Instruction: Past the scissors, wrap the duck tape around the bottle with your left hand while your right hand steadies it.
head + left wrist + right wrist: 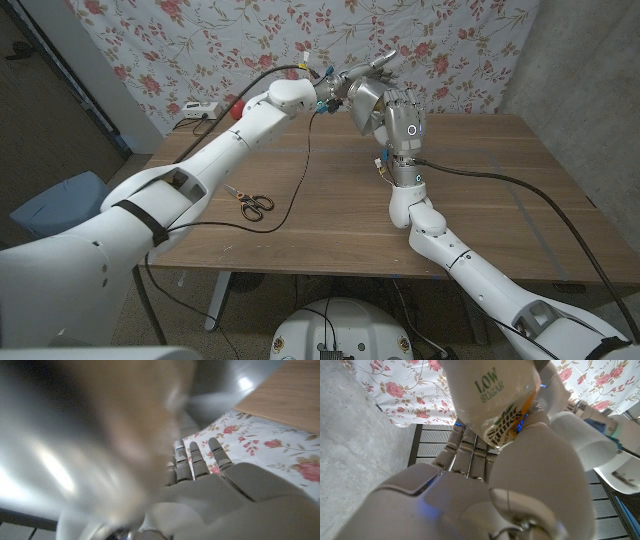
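- Holding the bottle (492,397) up past the scissors (250,203), your right hand (400,115) grips it.
- Left hand (360,80) touches it; can't tell if pinching tape.

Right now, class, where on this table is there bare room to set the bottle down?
The right half of the wooden table is bare. The near left holds scissors and a black cable. Both hands crowd the bottle above the far middle.

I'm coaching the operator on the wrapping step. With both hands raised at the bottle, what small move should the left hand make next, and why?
Probably carry the left hand a little further around the bottle, laying tape. The right hand grips the bottle above the table, left hand pressed close against it. The scissors lie untouched; the tape itself is too blurred to judge.
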### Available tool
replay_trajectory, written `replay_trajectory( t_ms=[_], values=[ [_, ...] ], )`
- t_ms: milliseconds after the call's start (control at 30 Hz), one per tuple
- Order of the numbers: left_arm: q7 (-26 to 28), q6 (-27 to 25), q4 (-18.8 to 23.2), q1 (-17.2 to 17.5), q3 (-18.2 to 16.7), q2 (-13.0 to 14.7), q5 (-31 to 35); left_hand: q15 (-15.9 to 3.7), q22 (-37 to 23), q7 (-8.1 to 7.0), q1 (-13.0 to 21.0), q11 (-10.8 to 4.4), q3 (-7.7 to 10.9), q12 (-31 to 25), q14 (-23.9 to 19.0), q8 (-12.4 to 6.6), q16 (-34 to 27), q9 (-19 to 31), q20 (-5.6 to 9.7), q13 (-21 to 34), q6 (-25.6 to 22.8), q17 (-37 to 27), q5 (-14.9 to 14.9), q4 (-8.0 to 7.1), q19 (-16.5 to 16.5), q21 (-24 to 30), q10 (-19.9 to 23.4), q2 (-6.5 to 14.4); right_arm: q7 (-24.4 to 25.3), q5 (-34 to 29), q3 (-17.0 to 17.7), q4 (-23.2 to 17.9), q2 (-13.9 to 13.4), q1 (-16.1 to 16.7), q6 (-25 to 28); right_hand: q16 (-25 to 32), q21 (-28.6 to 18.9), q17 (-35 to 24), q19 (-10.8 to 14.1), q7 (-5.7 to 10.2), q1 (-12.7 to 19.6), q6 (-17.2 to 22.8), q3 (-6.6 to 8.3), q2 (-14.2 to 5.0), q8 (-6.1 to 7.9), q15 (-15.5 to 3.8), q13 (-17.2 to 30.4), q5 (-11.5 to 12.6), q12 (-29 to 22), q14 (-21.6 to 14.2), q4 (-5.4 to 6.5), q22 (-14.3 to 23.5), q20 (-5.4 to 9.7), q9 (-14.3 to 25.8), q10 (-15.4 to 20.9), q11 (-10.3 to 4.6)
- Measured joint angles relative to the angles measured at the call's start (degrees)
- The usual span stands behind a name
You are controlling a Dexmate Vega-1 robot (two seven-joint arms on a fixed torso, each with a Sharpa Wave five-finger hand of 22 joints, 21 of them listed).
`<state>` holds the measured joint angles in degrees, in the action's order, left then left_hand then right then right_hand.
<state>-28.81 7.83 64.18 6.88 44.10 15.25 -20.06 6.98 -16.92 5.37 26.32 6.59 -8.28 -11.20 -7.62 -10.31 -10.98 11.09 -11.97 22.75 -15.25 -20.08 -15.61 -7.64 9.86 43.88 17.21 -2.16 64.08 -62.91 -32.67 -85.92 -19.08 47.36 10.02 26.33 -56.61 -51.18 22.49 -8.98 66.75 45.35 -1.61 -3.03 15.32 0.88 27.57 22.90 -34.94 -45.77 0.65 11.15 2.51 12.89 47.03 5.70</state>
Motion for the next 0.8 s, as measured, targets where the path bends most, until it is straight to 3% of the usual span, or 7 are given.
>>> replay_trajectory(
  t_ms=[133, 300, 433, 500, 567, 700, 800],
  values=[
    [-5.9, 6.9, -7.1, -5.1, 1.6, -3.4, 2.1, -0.02, 0.0, -0.78, 0.0, -1.22, -0.69, 0.0, 3.0, 0.00, 0.0, 0.0, 0.00, 0.0, 2.7, 0.1, -1.1, 0.69, 0.0, -0.5, -3.3, 0.0, 0.3, 0.7, -0.1, 0.2, 0.0, -0.6, 0.0, 0.0, 0.0, -0.1, 0.0, 0.00, 0.0, 0.0, -0.14, 0.00, -0.25, -0.17, 0.0, 0.2, 0.0, -0.2, 0.13, 0.0, 0.00, 0.1, 0.0, 0.00],
    [-10.5, 14.9, -16.7, -9.1, 2.5, -6.5, 3.7, -0.29, 0.2, -1.26, 1.8, -2.29, -0.76, -0.5, 2.8, -0.93, -0.7, 0.0, 0.00, -0.3, 1.7, 0.2, -2.1, 1.10, 0.0, -0.5, -3.1, 0.0, 0.1, 1.6, -0.9, 0.4, -0.3, -1.2, 0.1, 0.0, 0.0, -0.3, 0.0, -0.02, 0.0, 0.0, -0.36, 0.00, -0.03, -0.17, 0.0, 0.2, 0.0, -0.2, -0.09, 0.0, -0.01, 0.4, 0.0, 0.00],
    [-11.8, 18.6, -23.1, -10.2, 2.2, -7.7, 3.7, -0.54, 0.2, -2.27, 2.7, -2.78, -0.76, -0.7, 2.3, -0.56, -1.2, 0.0, 0.00, -0.6, 3.7, 0.2, -2.8, 1.10, 0.0, -0.5, -3.5, 0.9, -0.1, 2.2, -1.9, 0.4, -0.9, -1.7, 0.2, -0.1, 0.0, -0.3, 0.0, -0.13, 0.1, 0.1, -0.71, 0.07, 0.07, -0.17, 0.0, 0.2, 0.0, -0.2, 0.05, 0.0, -0.01, 0.3, 0.0, 0.00],
    [-12.3, 21.6, -28.5, -10.4, 1.4, -8.2, 3.3, -0.37, 0.2, -3.52, 3.6, -3.68, -1.09, -0.3, 3.4, 0.09, -1.2, 0.0, 0.00, -0.9, 8.0, 0.2, -3.3, 1.42, 0.0, -0.5, -6.7, 1.7, -0.2, 2.9, -2.7, 0.3, -1.6, -2.2, 0.4, -0.3, -0.2, -0.3, 0.0, -0.13, 0.1, 0.1, -0.71, 0.07, 0.08, -0.18, 0.0, 0.2, 0.0, -0.2, 0.05, 0.0, -0.01, 0.3, 0.0, 0.00],
    [-12.5, 23.5, -31.0, -10.4, 0.8, -8.3, 3.0, -0.21, 0.4, -4.68, 4.3, -4.51, -1.41, 0.2, 4.9, 0.18, -1.2, -0.1, 0.00, -1.3, 11.8, 0.2, -3.5, 1.74, 0.0, -0.7, -10.2, 1.6, -0.2, 3.7, -3.3, 0.2, -2.3, -2.6, 0.9, -0.4, -0.4, -0.4, 0.0, -0.13, 0.1, 0.1, -0.88, 0.07, 0.08, -0.18, 0.0, 0.3, 0.1, -0.2, 0.20, 0.0, -0.01, 0.3, 0.0, 0.00],
    [-12.4, 27.7, -34.0, -10.2, -0.3, -8.2, 2.3, 0.22, 0.7, -6.41, 4.5, -4.98, -1.68, 0.2, 6.9, 0.18, -0.8, -0.2, 0.00, -1.9, 15.1, 0.4, -4.2, 1.76, 0.0, -0.9, -14.0, 1.7, -0.2, 5.0, -4.5, -0.1, -3.4, -3.3, 1.6, -0.4, -0.4, -0.6, 0.0, -0.13, 0.1, 0.1, -1.03, 0.07, 0.08, -0.28, 0.8, 0.6, 0.2, -0.3, 0.20, 0.0, -0.01, 0.3, 0.0, 0.00],
    [-11.7, 29.8, -34.9, -9.2, -1.7, -8.1, 1.4, 0.43, 0.7, -7.68, 3.5, -5.11, -2.69, 0.0, 6.8, -0.31, -0.8, -0.3, 0.00, -2.4, 14.8, 0.8, -4.2, 0.75, 0.0, -0.9, -14.2, 2.6, -0.2, 6.0, -5.2, -0.2, -4.1, -3.8, 2.3, -0.5, -0.4, -0.5, -0.3, -0.13, 0.1, 0.1, -1.03, 0.08, 0.08, -0.28, 0.8, 0.6, 0.5, -0.3, 0.20, 0.0, -0.07, 0.3, 0.0, 0.00]
  ],
)
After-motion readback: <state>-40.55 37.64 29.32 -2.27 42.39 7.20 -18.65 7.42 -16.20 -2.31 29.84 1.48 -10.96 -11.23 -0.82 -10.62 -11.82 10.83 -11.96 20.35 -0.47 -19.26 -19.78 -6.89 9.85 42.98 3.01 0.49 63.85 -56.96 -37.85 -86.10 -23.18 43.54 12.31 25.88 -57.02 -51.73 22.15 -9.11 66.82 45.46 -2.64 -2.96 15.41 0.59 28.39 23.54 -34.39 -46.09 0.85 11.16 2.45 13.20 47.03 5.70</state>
